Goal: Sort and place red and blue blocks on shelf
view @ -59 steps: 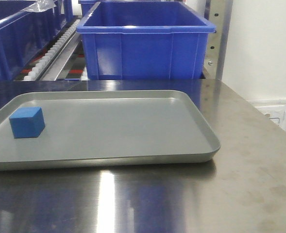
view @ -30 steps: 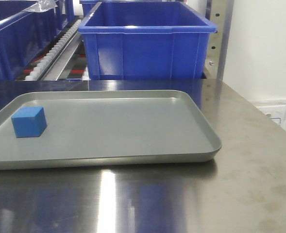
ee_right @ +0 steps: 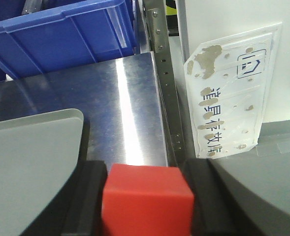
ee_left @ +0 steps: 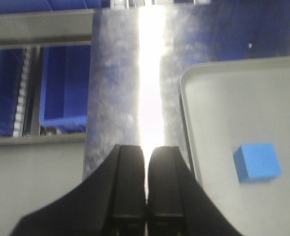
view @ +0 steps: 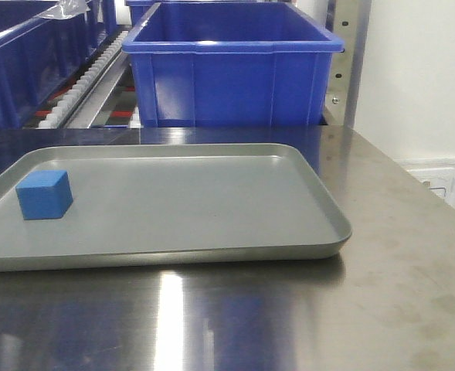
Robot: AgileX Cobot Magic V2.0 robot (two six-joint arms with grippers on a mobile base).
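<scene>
The blue block (view: 44, 195) rests on the left part of the grey tray (view: 212, 201); the left wrist view shows this blue block (ee_left: 257, 162) to the right of my left gripper (ee_left: 145, 152), whose black fingers are pressed together with nothing between them, above the steel tabletop (ee_left: 115, 88). My right gripper (ee_right: 145, 196) is shut on the red block (ee_right: 145, 199), held above the tabletop near the tray's right edge (ee_right: 36, 147). The shelf (view: 88, 93) with white rollers stands behind the table. Neither gripper shows in the front view.
A large blue bin (view: 231, 66) stands on the shelf behind the tray, another bin (view: 26, 62) to its left. A perforated upright (ee_right: 162, 73) and a white wall with a plastic-covered sign (ee_right: 228, 93) border the table's right side.
The front view shifts only by a few pixels; the blue block stays put on the tray.
</scene>
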